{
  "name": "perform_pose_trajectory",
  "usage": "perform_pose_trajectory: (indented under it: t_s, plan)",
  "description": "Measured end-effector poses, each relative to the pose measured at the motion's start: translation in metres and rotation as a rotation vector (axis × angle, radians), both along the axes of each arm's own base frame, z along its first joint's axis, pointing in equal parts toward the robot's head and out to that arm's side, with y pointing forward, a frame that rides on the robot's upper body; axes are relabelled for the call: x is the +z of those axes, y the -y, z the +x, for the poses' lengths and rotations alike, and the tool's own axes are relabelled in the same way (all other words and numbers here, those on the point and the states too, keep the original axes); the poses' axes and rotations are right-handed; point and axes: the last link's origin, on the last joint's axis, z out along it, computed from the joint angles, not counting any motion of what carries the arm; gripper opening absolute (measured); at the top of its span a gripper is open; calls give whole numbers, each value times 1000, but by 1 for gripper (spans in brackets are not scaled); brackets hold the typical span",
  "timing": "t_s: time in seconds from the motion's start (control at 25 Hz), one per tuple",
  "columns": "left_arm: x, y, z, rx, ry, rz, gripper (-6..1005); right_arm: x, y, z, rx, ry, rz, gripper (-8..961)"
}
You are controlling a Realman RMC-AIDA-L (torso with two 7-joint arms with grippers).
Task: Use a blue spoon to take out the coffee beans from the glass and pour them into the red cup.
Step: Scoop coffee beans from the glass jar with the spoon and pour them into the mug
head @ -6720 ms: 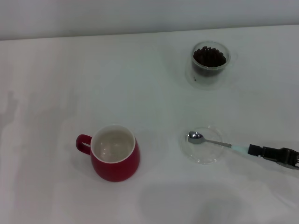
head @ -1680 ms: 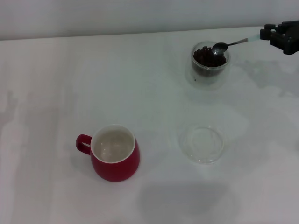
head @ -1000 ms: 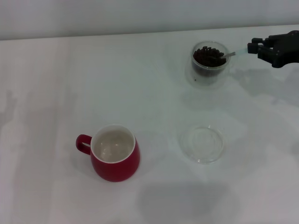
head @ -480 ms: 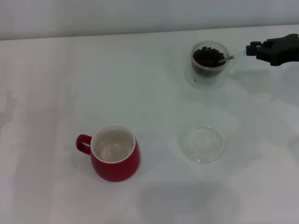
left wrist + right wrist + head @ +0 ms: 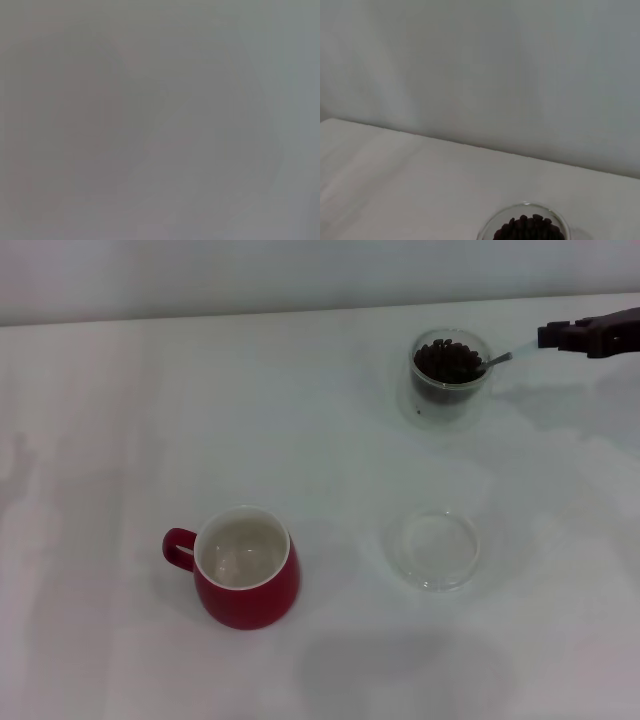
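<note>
A pale wall fills the upper part of the frame. Below it lies a white table, its far edge running from the left side down toward the right. At the bottom edge, right of centre, the rim of the glass shows, with a heap of dark coffee beans inside.

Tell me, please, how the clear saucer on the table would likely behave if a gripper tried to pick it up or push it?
The clear saucer lies flat and low on the smooth white table, so it would probably slide rather than tip. Its thin rim looks hard for fingers to get under. It appears to be glass, so likely stiff, slippery and breakable.
</note>
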Motion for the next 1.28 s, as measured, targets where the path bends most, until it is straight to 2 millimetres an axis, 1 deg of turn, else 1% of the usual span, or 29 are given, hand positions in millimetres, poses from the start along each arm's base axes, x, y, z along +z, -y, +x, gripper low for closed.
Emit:
perform_pose_trajectory:
  t_s: [0.24, 0.64, 1.28]
  plan:
    - [2, -1, -1, 1, -11, 4, 892, 6, -3, -3, -67, -42, -7, 146]
    - [3, 0, -2, 1, -15, 6, 892, 3, -6, -9, -161, -76, -65, 147]
    - [6, -1, -3, 0, -26, 12, 892, 9, -8, -3, -336, -138, -54, 147]
